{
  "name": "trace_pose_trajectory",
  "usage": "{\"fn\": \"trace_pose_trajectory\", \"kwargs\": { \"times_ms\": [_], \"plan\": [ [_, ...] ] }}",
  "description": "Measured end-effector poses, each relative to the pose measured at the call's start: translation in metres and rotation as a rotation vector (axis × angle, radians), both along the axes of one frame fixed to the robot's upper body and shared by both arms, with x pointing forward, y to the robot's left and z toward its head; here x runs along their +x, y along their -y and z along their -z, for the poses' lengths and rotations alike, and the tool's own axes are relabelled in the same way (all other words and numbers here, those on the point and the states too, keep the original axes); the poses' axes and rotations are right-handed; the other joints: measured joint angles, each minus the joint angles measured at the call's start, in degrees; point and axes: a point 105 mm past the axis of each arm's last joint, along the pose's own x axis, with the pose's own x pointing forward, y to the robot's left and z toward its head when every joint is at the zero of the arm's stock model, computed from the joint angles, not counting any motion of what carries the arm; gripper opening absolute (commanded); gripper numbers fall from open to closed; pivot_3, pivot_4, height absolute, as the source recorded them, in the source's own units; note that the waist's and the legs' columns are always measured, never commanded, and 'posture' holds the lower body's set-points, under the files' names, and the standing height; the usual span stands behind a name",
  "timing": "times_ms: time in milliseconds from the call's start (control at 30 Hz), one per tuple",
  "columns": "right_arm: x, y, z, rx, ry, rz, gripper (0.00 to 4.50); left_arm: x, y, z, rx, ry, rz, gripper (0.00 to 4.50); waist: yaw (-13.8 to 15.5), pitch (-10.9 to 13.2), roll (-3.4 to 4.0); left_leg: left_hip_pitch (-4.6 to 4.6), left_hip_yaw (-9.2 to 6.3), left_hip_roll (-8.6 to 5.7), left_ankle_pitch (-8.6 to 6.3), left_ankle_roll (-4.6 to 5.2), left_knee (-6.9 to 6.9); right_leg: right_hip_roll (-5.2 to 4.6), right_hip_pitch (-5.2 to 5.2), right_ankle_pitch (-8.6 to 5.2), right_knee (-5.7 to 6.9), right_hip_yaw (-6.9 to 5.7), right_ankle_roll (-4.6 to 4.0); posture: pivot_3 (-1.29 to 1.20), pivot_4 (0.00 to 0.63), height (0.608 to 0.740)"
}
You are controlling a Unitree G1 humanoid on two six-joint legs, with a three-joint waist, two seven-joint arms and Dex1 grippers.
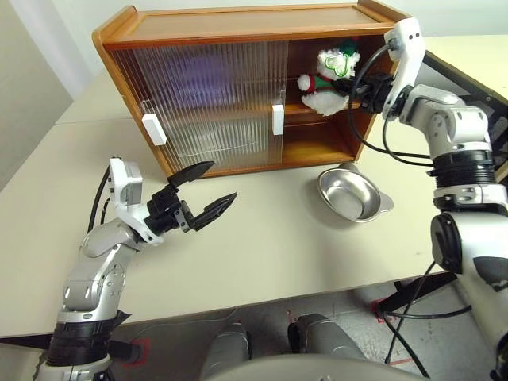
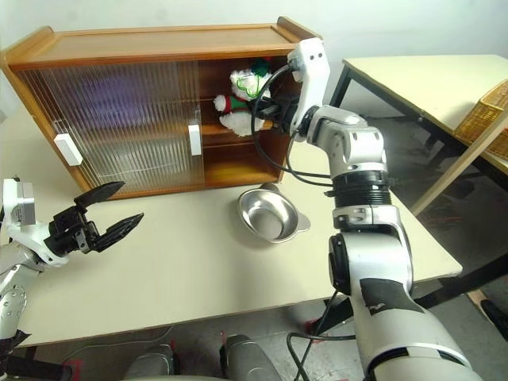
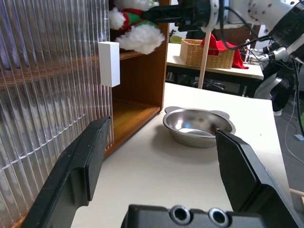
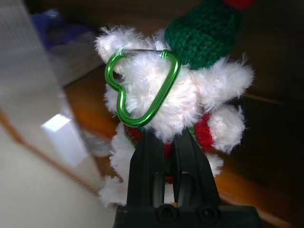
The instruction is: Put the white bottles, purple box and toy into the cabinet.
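In the cabinet's (image 1: 238, 32) open right side, the toy (image 1: 327, 79) hangs at the upper shelf, pinched in the right end effector (image 4: 164, 142).

The plush toy looks light, soft and squashy, so its fluffy middle is the best place to hold it; the green heart clip (image 4: 142, 90) could snag. The left end effector (image 1: 205, 190) waits over the tabletop (image 1: 270, 238) with fingers wide apart, holding nothing.
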Motion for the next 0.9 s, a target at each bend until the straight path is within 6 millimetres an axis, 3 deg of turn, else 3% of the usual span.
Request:
{"fn": "trace_pose_trajectory", "kwargs": {
  "times_ms": [300, 600, 633, 767, 900],
  "plan": [
    [0.013, -0.011, -0.001, -0.033, 0.131, 0.04, 0.01, 0.0, 0.0, 0.001, 0.0, -0.002, -0.003, 4.5, 0.19, 0.01, 0.01, -0.02, -0.01, 0.07, 0.0, 0.0, -0.02, 0.0, -0.05, 0.2, 0.0, -0.01, -0.35, -0.11, 0.0, 0.74],
    [0.021, -0.009, 0.004, -0.104, 0.188, 0.084, 0.01, -0.002, -0.002, 0.003, -0.002, -0.008, -0.015, 4.5, 0.39, 0.01, 0.01, -0.03, 0.0, 0.08, -0.01, -0.02, -0.02, -0.01, -0.05, 0.31, -0.01, -0.01, -0.59, -0.1, 0.0, 0.74],
    [0.022, -0.007, 0.004, -0.112, 0.197, 0.099, 0.65, -0.002, -0.002, 0.003, -0.002, -0.007, -0.015, 4.5, 0.41, 0.01, 0.01, -0.03, 0.0, 0.08, -0.01, -0.02, -0.02, -0.01, -0.05, 0.32, -0.01, -0.01, -0.6, -0.1, 0.0, 0.74],
    [0.024, -0.004, 0.006, -0.122, 0.211, 0.129, 1.89, -0.002, -0.002, 0.004, -0.003, -0.007, -0.023, 4.5, 0.41, 0.01, 0.01, -0.03, 0.0, 0.1, -0.01, -0.02, -0.02, -0.01, -0.05, 0.33, -0.01, -0.01, -0.63, -0.1, 0.0, 0.74],
    [0.024, -0.006, 0.006, -0.11, 0.205, 0.12, 3.44, -0.001, -0.003, 0.004, -0.004, -0.007, -0.025, 4.5, 0.39, 0.01, 0.01, -0.03, 0.0, 0.1, -0.01, -0.02, -0.03, -0.01, -0.06, 0.33, -0.01, -0.01, -0.63, -0.1, 0.0, 0.74]
  ]
}}
